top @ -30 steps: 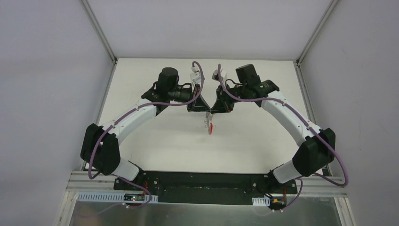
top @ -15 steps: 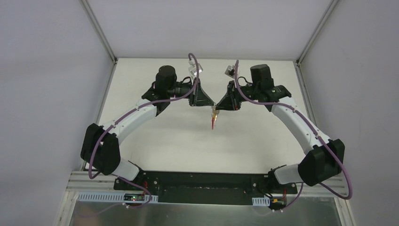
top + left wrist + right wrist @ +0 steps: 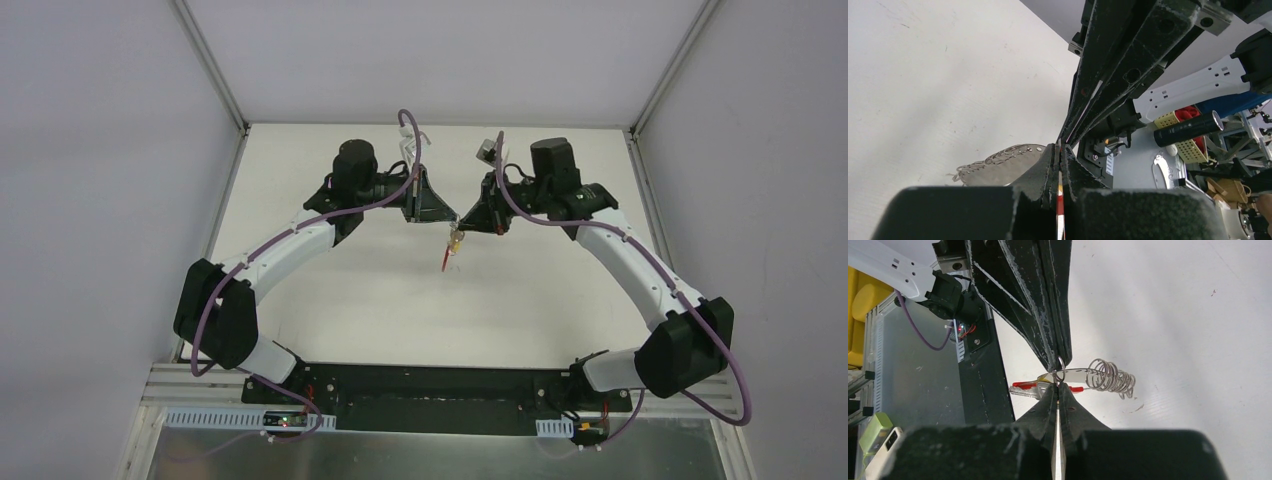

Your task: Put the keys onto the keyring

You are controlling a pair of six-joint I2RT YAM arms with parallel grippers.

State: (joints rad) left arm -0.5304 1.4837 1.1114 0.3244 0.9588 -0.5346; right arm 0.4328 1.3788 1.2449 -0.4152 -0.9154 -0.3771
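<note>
Keys [image 3: 1108, 377] hang in the air above the counter [image 3: 1173, 315], about midway across it and toward its far side, right where my two hands meet tip to tip. In the right wrist view the bunch lies sideways: a tight fan of wire-like loops on one side, grey blades on the other, and the red band [image 3: 1023, 384] running between them. A small metal ring [image 3: 1060, 371] sits just at the point where the fingertips come together.

My left hand [image 3: 1057, 360] reaches in from the left with its fingers closed. Its own camera shows a thin red-and-white sliver in the pinch, but I read it as gripping the keys by the ring. My right hand [image 3: 1057, 387] comes in from the opposite side, also fully closed, with its tips touching the bottom of the ring. I cannot tell whether it actually has the ring clamped or only presses against it.

From above, both arms bow outward and curve back in toward the middle, and the bunch dangles just below the joined tips. The left wrist view catches a grey looped part [image 3: 998, 165] of the bunch hanging beneath.
</note>
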